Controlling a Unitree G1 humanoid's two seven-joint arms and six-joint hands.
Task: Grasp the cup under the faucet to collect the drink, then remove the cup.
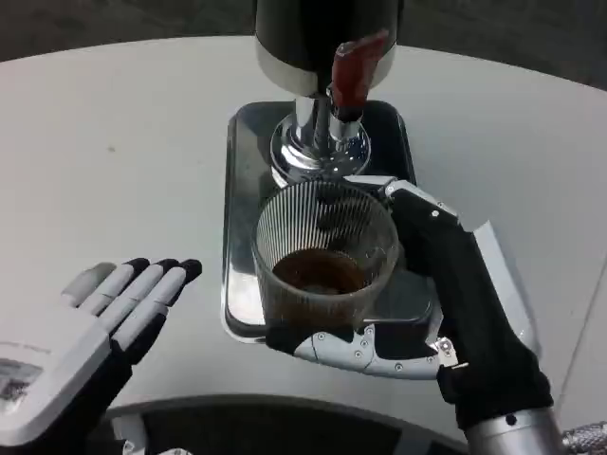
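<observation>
The robot's right hand [446, 313] gripped a ribbed clear cup [324, 261] over a metal tray [245, 171] on the white table [114, 142]. The hand's black palm lay against the cup's right side, with one finger curled under and round the base at the front and another showing behind the rim at upper right. The cup was upright and held a shallow pool of dark brown drink in its bottom. It was held just in front of the dispenser [322, 43], whose chrome foot [318, 147] stood on the far half of the tray. The faucet [353, 76], with a red handle, hung from the dispenser's dark body beyond the cup's far rim; whether the cup lay directly beneath it could not be told. Whether the cup's base touched the tray or was lifted clear could not be told either. The left hand [90, 327] was held in the air well apart from the tray at lower left, palm down, holding nothing, its fingers stretched out side by side toward the tray with black tips forward.
</observation>
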